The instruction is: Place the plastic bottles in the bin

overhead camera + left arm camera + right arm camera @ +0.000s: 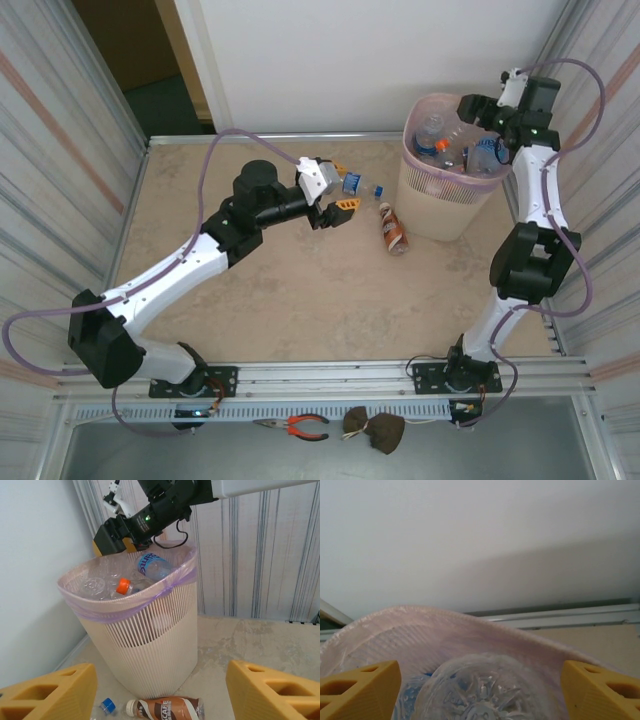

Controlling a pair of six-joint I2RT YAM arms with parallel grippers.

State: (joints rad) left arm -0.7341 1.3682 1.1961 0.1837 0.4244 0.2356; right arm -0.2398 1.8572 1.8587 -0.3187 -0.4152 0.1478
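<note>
On the smooth beige counter (290,290), far right, the slatted pink bin (440,205) is set, film-lined, heaped with bottles (150,566). The right fingers (357,687) are spread wide, clear of a dimpled transparent bottle (480,692) inside; the left fingers (50,692) are held apart, empty, above a brown bottle (167,709).

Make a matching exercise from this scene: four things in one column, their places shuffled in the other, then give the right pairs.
Things
1. brown bottle
2. orange-capped bottle
3. pliers
4. right gripper

Places
A. over the mouth of the bin
B. on the grey ledge at the near edge
C. lying on the table beside the bin
D. inside the bin

Pairs: 1-C, 2-D, 3-B, 4-A
</note>
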